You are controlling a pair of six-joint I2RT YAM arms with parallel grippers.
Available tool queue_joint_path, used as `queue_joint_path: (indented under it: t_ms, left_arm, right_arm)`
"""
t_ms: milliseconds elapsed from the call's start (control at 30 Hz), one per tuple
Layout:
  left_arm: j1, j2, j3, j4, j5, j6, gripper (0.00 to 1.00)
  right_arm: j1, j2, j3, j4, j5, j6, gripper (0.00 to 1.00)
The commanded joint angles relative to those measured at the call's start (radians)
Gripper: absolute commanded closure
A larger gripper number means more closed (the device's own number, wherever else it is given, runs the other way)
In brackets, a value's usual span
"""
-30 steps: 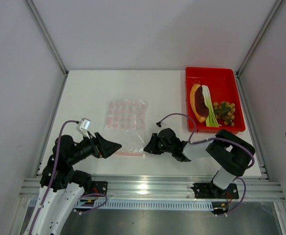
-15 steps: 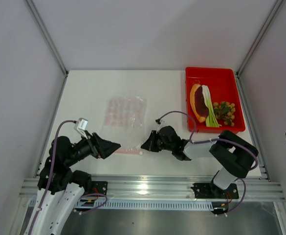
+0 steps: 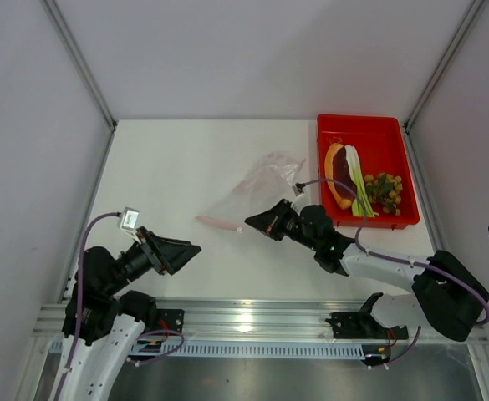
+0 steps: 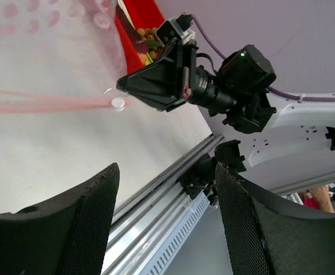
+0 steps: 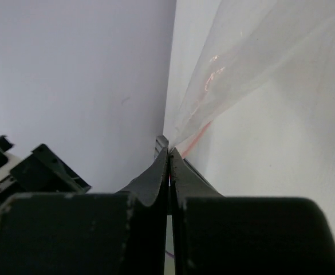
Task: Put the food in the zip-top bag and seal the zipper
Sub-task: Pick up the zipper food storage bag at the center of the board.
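Right tool (image 3: 250,222) sits well above the white surface (image 3: 160,159), near its middle, fingers pressed tight together. In the right wrist view the two black fingers (image 5: 147,189) meet with no gap and clear film runs out from their tip, so the tool is pinching the clear, flat plastic zip-top bag with faint pink dots (image 3: 261,178) at its strip edge.

Thin pink-red zipper strip (image 3: 219,224) runs leftward from the tool tip. In the left wrist view the small white slider tab (image 4: 117,103) lies at the strip's end, just beside the tool tip; I cannot tell whether the two touch.

From the strip the bag slants away toward the red rectangular plastic tray (image 3: 361,127); film looks rumpled, not flat; far corner lies near the tray's left wall.

Left tool (image 3: 192,248) is at the near left of the surface, aimed toward the zipper but well apart from it; its two textured black fingers (image 4: 93,200) stand spread wide with nothing between them.

All three food pieces are in the tray at the far right, none in the bag:
- orange-skinned dark-red wedge (image 3: 339,174), along the left wall
- long white-and-green leek-like stalk (image 3: 359,188), just beside the wedge on its right
- bunch of small yellow-green grapes (image 3: 384,190), right of the stalk in the tray's near half
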Motion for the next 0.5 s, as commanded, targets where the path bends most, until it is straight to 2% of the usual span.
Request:
queue_joint_path:
  t_ms: [0,167,233,300,467]
  left_arm:
    - [-0.004,-0.034,-0.082,0.083,0.049,-0.138,0.36]
    - [-0.004,-0.055,-0.306,0.286,0.094,-0.380,0.50]
    - [-0.004,-0.028,-0.374,0.438,0.110,-0.448,0.55]
    - [-0.004,0.027,-0.414,0.530,0.118,-0.508,0.56]
    - [-0.004,0.141,-0.389,0.510,0.088,-0.510,0.51]
  right_arm:
    - [-0.010,-0.072,-0.033,0.046,0.083,0.131,1.00]
    - [-0.011,-0.129,-0.078,0.081,0.111,0.194,1.00]
    - [-0.010,-0.156,-0.090,0.086,0.113,0.220,1.00]
    - [-0.013,-0.175,-0.111,0.112,0.154,0.237,1.00]
    - [-0.014,-0.210,-0.107,0.119,0.186,0.242,1.00]
